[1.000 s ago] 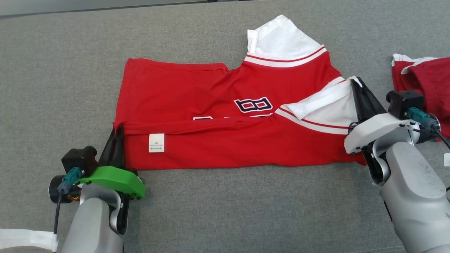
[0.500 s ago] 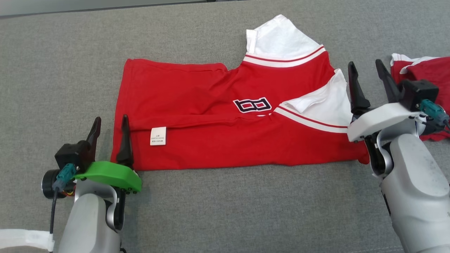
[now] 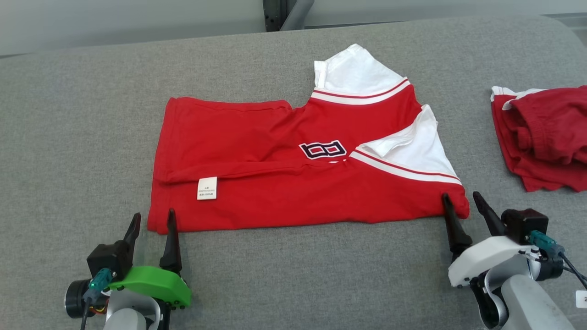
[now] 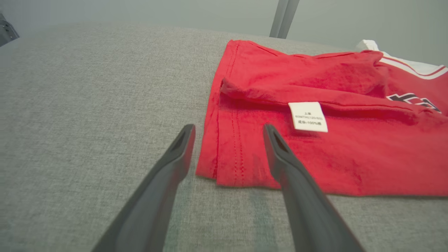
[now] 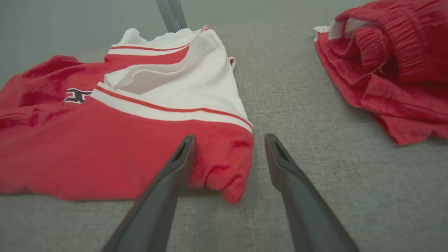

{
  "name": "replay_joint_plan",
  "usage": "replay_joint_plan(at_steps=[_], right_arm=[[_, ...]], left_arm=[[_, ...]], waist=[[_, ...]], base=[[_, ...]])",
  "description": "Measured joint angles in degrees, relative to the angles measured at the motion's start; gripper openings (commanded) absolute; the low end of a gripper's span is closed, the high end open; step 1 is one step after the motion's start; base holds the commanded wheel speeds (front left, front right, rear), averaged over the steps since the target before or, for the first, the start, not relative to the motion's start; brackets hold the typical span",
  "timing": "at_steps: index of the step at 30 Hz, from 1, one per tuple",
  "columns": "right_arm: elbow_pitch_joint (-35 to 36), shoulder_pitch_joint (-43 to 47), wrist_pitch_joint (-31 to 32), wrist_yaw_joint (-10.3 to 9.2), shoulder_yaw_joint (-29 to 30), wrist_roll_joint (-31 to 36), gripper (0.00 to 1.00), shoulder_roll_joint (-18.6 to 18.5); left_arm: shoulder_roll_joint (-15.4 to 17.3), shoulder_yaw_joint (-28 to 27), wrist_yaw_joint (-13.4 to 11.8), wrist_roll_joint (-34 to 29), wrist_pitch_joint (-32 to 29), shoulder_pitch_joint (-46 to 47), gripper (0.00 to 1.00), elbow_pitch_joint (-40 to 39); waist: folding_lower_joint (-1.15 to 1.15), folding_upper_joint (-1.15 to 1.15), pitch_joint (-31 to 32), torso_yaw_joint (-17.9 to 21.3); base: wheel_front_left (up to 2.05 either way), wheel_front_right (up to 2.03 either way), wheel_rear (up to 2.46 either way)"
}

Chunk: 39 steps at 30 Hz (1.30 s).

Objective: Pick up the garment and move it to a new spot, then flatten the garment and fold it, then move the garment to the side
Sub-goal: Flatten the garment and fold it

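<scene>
The garment (image 3: 284,183) is a red shirt with white sleeves, a dark figure 8 and a white label, lying partly folded on the grey cloth surface. Its near edge is doubled over toward the middle. My left gripper (image 3: 153,219) stands open at the shirt's near left corner (image 4: 224,175), fingers astride the hem and nothing pinched. My right gripper (image 3: 461,201) is open too, straddling the near right corner (image 5: 231,182) without gripping it. The white sleeve (image 5: 182,84) lies folded over the red body.
A second red garment with white trim (image 3: 541,137) sits bunched at the right (image 5: 388,70), close beside my right arm. The grey padded table (image 3: 91,114) extends left and toward me. A dark post (image 3: 279,13) stands behind the far edge.
Both grippers opened and let go of the folded edge, then drew back to the shirt's near corners. The camera view shifted, so the shirt sits lower in the picture.
</scene>
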<state>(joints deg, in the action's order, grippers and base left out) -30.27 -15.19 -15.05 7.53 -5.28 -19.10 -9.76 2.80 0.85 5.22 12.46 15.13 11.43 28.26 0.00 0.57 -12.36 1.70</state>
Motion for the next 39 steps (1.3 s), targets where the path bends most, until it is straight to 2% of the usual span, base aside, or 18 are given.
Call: replay_joint_plan(at_steps=[7,11,12,13,14,15,26,33,34,35,36,39], right_arm=[[-1.4,2.0,0.0,0.00,-0.4,-1.5,1.00,0.0],[-4.6,1.8,0.0,0.00,-1.0,-2.0,1.00,0.3],[-5.2,1.6,-0.1,-0.01,-1.7,-2.1,0.89,0.4],[-5.9,1.1,-0.2,-0.02,-2.3,-2.3,0.45,0.4],[-6.3,0.6,-0.2,-0.03,-2.9,-2.7,0.45,0.3],[-6.4,0.3,-0.2,-0.03,-3.2,-2.8,0.01,0.1],[-3.5,-0.4,-0.2,0.02,-5.6,-4.7,0.00,-1.5],[-1.6,-0.7,-0.1,0.01,-6.8,-5.0,0.00,-1.9],[-1.4,-0.7,-0.1,0.01,-6.9,-5.0,0.00,-2.0],[-1.2,-0.7,-0.1,0.01,-6.9,-5.0,0.00,-2.0],[-1.1,-0.7,-0.1,0.01,-6.9,-5.0,0.00,-2.1],[-0.9,-0.8,-0.1,0.01,-6.8,-5.0,0.00,-2.1]], left_arm=[[0.0,0.7,-0.4,0.5,0.0,-1.4,1.00,-0.5],[0.0,1.2,-0.4,0.5,0.0,-1.3,1.00,-0.6],[0.0,1.2,-0.4,0.5,0.0,-1.3,1.00,-0.6],[0.0,1.2,-0.4,0.5,0.0,-1.2,1.00,-0.6],[0.0,1.2,-0.4,0.5,0.0,-1.1,1.00,-0.6],[0.0,1.2,-0.3,0.3,0.0,-1.0,1.00,-0.6],[0.0,-1.4,-0.5,-0.9,0.0,1.5,1.00,0.6],[0.0,-2.3,-0.5,-0.2,0.0,3.2,1.00,6.5],[0.0,-2.3,-0.5,0.2,0.1,3.6,0.80,7.4],[0.0,-2.2,-0.3,0.4,0.2,4.0,0.22,8.1],[0.1,-2.0,-0.2,0.5,0.2,4.4,0.00,8.7],[0.1,-0.9,0.6,1.5,0.2,5.2,0.00,10.1]], waist=[[0.00,0.00,0.5,0.1],[0.00,0.00,0.0,-0.5],[0.00,0.00,-0.1,-0.7],[0.00,0.00,-0.2,-0.8],[0.00,0.00,-0.4,-0.9],[0.00,0.00,-0.5,-1.0],[0.00,0.00,-1.7,-0.5],[0.00,0.00,-3.0,0.6],[0.00,0.00,-3.2,0.8],[0.00,0.00,-3.3,0.9],[0.00,0.00,-3.5,1.0],[0.00,0.00,-3.6,1.2]], base=[[0.00,0.00,0.00],[0.00,0.00,0.00],[0.00,0.00,0.00],[0.00,0.00,0.00],[0.00,0.00,0.00],[0.00,0.00,0.00],[0.00,0.00,0.00],[0.00,0.00,0.00],[0.00,0.00,0.00],[0.00,0.00,0.00],[0.00,0.00,0.00],[0.00,0.00,0.00]])
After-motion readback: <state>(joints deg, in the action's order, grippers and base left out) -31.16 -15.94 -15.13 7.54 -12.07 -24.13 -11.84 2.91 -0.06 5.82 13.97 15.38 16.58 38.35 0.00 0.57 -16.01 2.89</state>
